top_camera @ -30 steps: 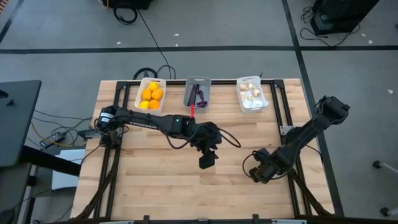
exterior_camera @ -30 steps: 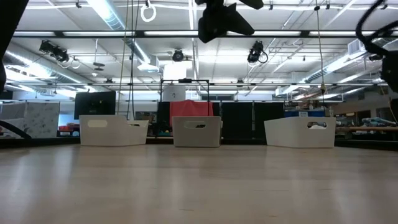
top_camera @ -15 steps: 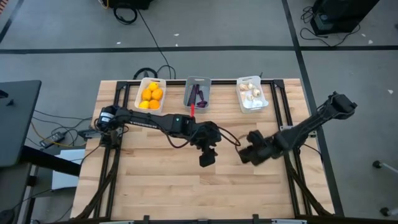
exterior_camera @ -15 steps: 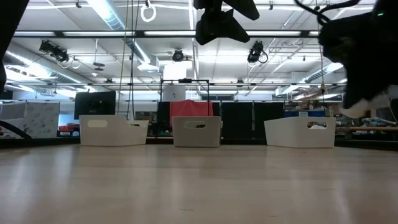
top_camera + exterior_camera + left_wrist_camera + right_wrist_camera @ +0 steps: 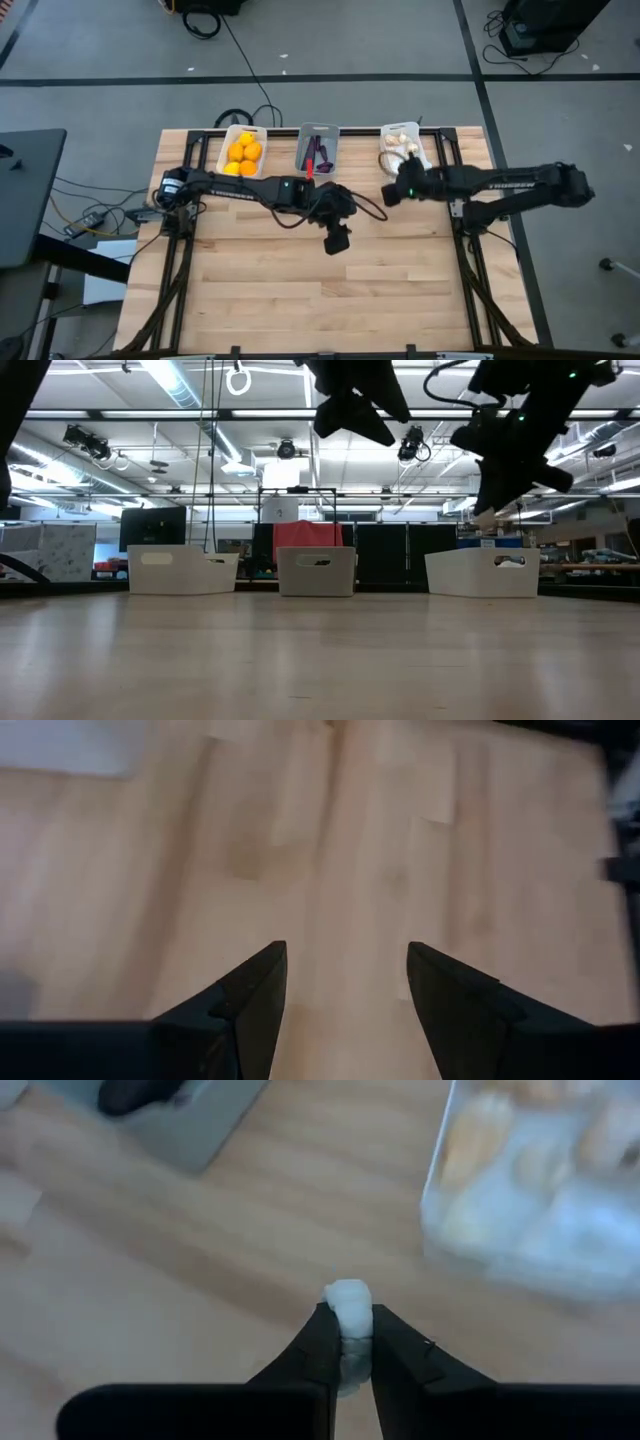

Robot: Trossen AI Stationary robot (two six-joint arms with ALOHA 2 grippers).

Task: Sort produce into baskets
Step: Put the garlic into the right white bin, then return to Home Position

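Observation:
Three baskets stand along the table's far edge: a white one with orange fruits (image 5: pixel 243 152), a grey one with dark purple pieces (image 5: pixel 318 150) and a white one with garlic bulbs (image 5: pixel 405 150). My right gripper (image 5: pixel 389 194) hangs high above the table just on the near side of the garlic basket (image 5: pixel 540 1210), shut on a whitish garlic bulb (image 5: pixel 347 1312). My left gripper (image 5: pixel 337 241) hangs over the table's middle, open and empty (image 5: pixel 345 982). In the low view both grippers are high above the board, left (image 5: pixel 350 415), right (image 5: pixel 488 508). My right gripper pinches the garlic bulb's two sides (image 5: pixel 347 1320) between its two fingertips. The bulb's top sticks out past the fingertips. It is lifted clear of the table.
The wooden tabletop (image 5: pixel 260 290) in front of the baskets is bare board. Black frame rails run along the table's left (image 5: pixel 175 270) and right (image 5: pixel 475 290) sides. Cables lie beyond the far edge (image 5: pixel 240 115).
My right gripper, shut on the garlic bulb, has swung up from the table's near right part toward the far edge and the left, ending beside the garlic basket. My left gripper has shifted slightly toward the far edge and stayed open.

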